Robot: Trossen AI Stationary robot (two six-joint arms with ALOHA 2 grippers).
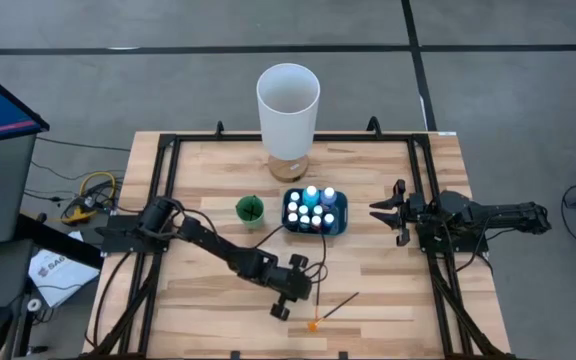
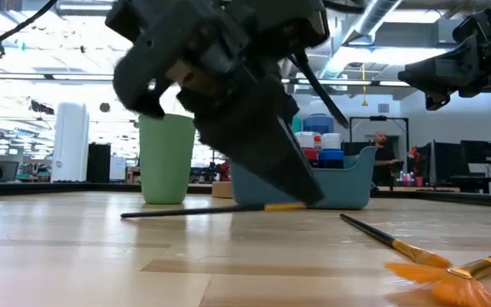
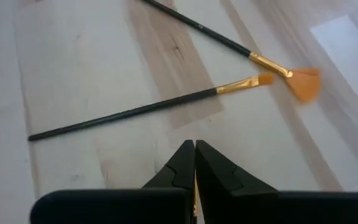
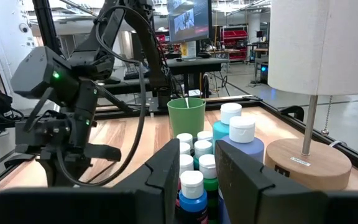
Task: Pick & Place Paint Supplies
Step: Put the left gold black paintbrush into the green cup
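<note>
Left gripper (image 3: 194, 149) — jaws together, holding a paintbrush — points down at the table (image 1: 388, 290); two brushes (image 3: 148, 109) lie crossed just beyond its tips. Paint bottles (image 1: 313, 208) stand in a blue tray (image 1: 340, 212). Right gripper (image 1: 378, 211) — jaws partly open, empty — hovers beside them.

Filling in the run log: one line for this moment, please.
left gripper: shut, low over brushes | right gripper: partly open, waiting beside paint bottles | brush held in left
</note>
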